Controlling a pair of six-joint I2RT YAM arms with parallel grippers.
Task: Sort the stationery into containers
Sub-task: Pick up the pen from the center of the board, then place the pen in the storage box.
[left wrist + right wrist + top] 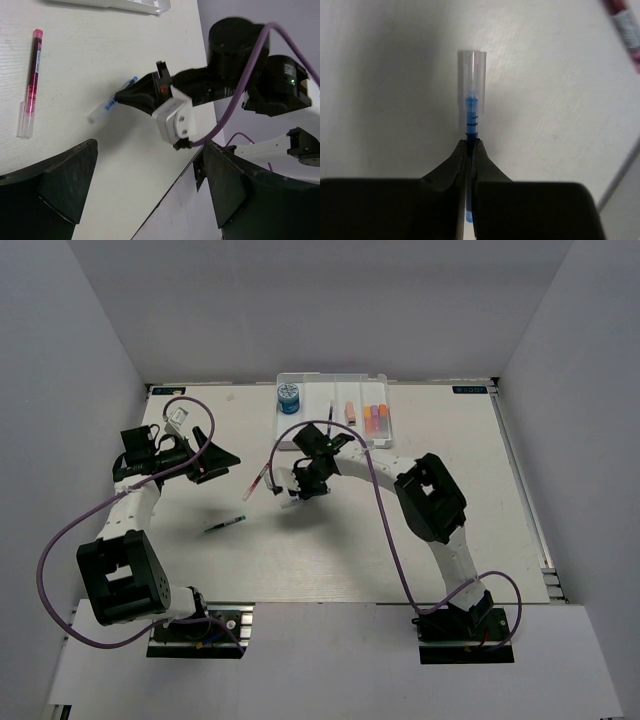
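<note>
The right fingers (445, 170) pinch the blue pen (471, 107) low over the tabletop (380, 75). Hold it tight, lift straight up, then carry it to the white tray (310, 390). The left fingers (60, 185) are spread, empty.

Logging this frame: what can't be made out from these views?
Right wrist: blue pen, barrel mostly hidden inside the shut right claw.
Right wrist: red pen, blurred and cut off by the corner.
Left wrist: tray, cut off by the top edge, contents unseen.
Top view: dark pen, too small to read any print on it.
</note>
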